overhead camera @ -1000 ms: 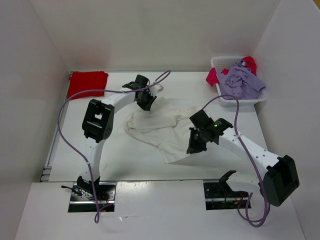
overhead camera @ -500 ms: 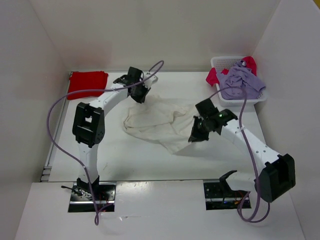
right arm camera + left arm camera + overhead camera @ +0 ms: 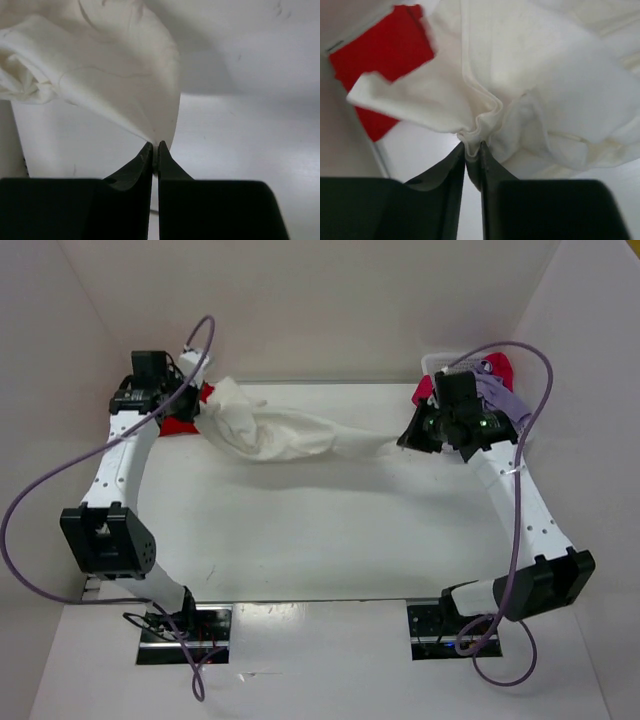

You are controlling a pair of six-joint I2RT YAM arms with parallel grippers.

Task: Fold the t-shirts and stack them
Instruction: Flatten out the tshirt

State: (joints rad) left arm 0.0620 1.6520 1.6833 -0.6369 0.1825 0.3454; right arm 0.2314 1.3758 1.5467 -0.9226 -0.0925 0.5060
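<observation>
Holding the off-white cloth t-shirt [image 3: 290, 435] strung between my two grippers, I have it hanging above the far half of the white table [image 3: 300, 530], sagging in the middle. My left gripper [image 3: 472, 145] pinches a bunched fold of the fabric, jaws almost together around the gathered cloth; my right gripper [image 3: 155, 146] has its jaws pressed close on a thin corner at the other end. This cloth seems light, limp and wrinkle-prone: it will droop and crumple wherever I am not pulling, so I judge the best holds are at corners or seams, such as shoulders and hem, with both ends kept taut. The thin corner on the right looks likelier to slip than the thick bunch on the left. I count four shirts: this off-white one, one folded red cloth shirt [image 3: 395, 47] at the far left corner, and one lavender purple shirt [image 3: 503, 400] plus one pinkish red shirt [image 3: 500, 367] heaped in the single white plastic mesh basket [image 3: 437, 362] at far right.
</observation>
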